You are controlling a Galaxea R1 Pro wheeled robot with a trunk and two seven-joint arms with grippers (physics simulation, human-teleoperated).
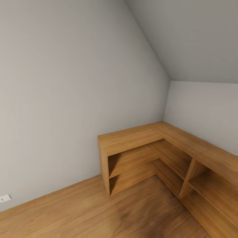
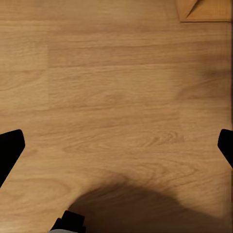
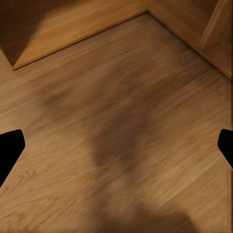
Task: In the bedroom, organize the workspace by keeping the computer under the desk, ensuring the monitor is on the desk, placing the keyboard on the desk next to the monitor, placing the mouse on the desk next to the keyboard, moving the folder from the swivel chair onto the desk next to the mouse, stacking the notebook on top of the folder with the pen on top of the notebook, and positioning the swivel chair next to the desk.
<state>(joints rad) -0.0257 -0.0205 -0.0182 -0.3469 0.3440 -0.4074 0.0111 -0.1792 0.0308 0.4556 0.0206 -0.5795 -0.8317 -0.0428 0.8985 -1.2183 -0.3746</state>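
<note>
Room: grey walls point(image 1: 66, 82), sloped ceiling point(image 1: 198, 36), wood floor point(image 1: 99, 215) | corner: low L-shaped wooden shelving point(image 1: 158, 138), shelves bare | head view adds wall outlet point(image 1: 5, 198) | left gripper point(image 2: 116, 145) jaws wide apart over floor | right gripper point(image 3: 116, 145) likewise, near shelving base | desk, chair, folder: whereabouts unknown.

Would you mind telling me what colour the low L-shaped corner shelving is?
Warm light-brown wood grain, matching the floor; the low L-shaped corner shelving shows best in the head view.
</note>
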